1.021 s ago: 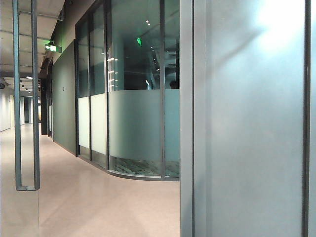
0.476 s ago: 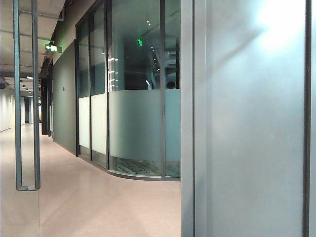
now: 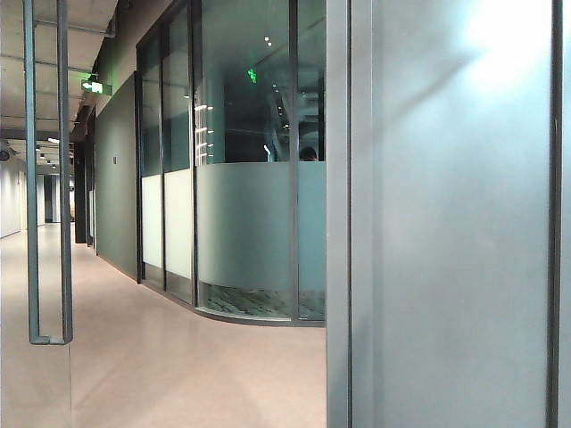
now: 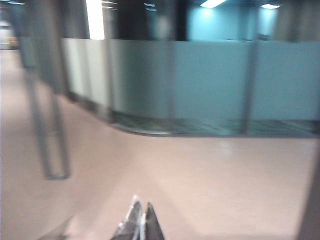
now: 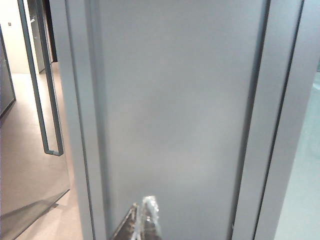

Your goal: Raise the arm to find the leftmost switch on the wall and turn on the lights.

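Corridor floor (image 4: 210,175) beyond left end effector (image 4: 141,220); panel (image 5: 175,110) facing right end effector (image 5: 145,217).

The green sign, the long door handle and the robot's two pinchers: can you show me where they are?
green sign (image 3: 93,86), exterior view, on its lit face.
long door handle (image 3: 64,178), exterior view, on its right bar.
left gripper (image 4: 142,220), left wrist view, at the closed fingertips.
right gripper (image 5: 145,215), right wrist view, at the closed fingertips.

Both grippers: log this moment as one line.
left gripper: shut, over floor | right gripper: shut, facing grey wall panel | switch: not visible
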`<state>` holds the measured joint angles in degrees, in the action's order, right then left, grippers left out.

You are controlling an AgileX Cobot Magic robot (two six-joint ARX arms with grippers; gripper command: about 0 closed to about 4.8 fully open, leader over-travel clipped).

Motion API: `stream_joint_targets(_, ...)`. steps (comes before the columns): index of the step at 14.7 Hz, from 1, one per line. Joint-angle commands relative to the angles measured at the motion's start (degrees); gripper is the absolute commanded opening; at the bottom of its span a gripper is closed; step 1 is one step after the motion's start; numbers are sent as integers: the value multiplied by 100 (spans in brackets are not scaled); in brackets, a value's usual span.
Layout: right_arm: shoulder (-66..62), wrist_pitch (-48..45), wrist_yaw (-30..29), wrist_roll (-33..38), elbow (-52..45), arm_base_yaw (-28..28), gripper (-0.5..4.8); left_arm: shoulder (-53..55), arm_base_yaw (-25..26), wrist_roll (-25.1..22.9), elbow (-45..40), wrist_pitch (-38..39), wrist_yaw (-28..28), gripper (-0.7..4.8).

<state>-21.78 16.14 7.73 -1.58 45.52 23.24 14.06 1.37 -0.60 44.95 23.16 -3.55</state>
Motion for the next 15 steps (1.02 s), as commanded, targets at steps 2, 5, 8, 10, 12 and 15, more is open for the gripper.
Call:
stream_joint_targets(2, 0, -92, 9, 4, 24, 9, -1, -516, 422, -4, -1325, -203, -24, -5)
stream_joint_targets(5, 2, -92, 9, 2, 24, 9, -1, -1176, 407, 315, -2651, -1172, -22, -5)
stream_joint_targets(8, 0, -87, 11, 2, 24, 7, -1, -1384, 404, 603, -3322, -1384, -26, -5)
stream_joint_targets(10, 2, -87, 11, 2, 24, 9, -1, -1384, 273, 704, -3670, -1388, -15, -5)
stream_joint_targets(12, 2, -87, 11, 2, 24, 7, -1, -1384, 151, 702, -3838, -1467, -11, -5)
stream_joint_targets(15, 2, -90, 11, 2, 24, 9, -1, -1384, 46, 706, -4100, -1880, -11, -5)
